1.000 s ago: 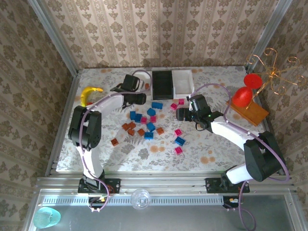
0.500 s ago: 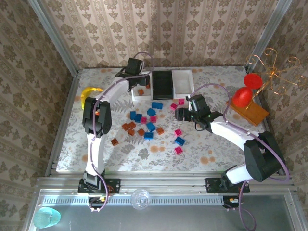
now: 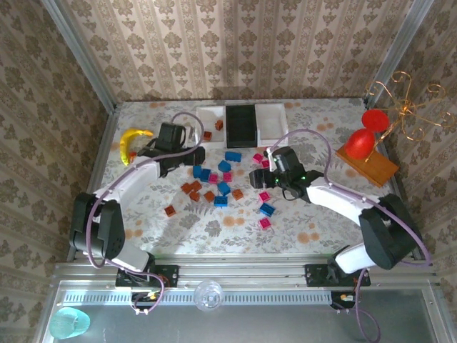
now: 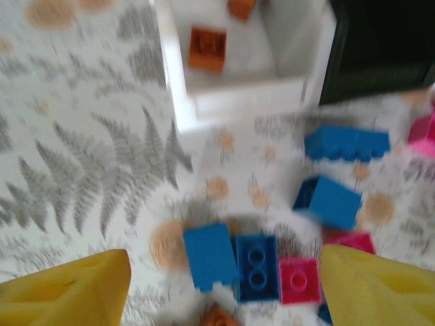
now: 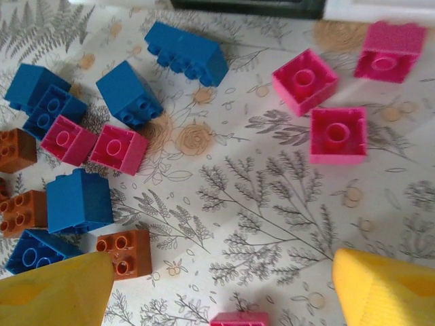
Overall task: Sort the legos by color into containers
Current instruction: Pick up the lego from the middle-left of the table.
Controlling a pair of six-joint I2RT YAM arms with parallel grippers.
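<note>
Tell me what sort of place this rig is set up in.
Probably a lab test booth dressed as a home: damask wallpaper panels on an aluminium frame, a floral-print table, and toy props such as the banana and loose legos.
</note>
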